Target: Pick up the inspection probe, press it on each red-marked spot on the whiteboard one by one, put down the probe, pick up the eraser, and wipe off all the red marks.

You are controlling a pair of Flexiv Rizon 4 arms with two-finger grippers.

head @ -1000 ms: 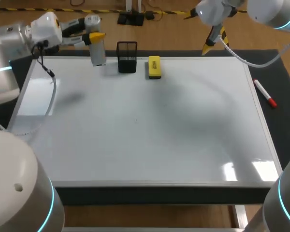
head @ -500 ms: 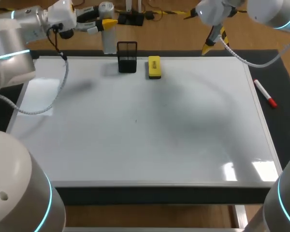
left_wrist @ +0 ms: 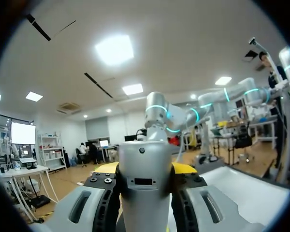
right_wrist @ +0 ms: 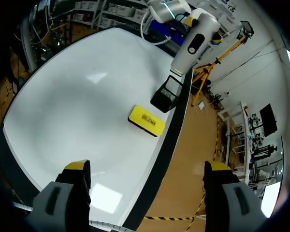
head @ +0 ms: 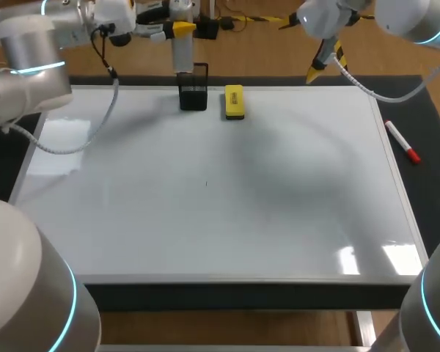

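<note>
Left gripper (head: 177, 29), jaws clamped on the silver cylindrical inspection probe (head: 182, 53), holds it upright over the black wire-mesh holder (head: 193, 89) at the white whiteboard's (head: 205, 220) far edge, near the yellow block eraser (head: 235, 102). Right gripper (right_wrist: 147, 166) hangs wide open above the far right corner. A misaligned descent could catch the holder's rim and tip it (no red marks are visible).
</note>
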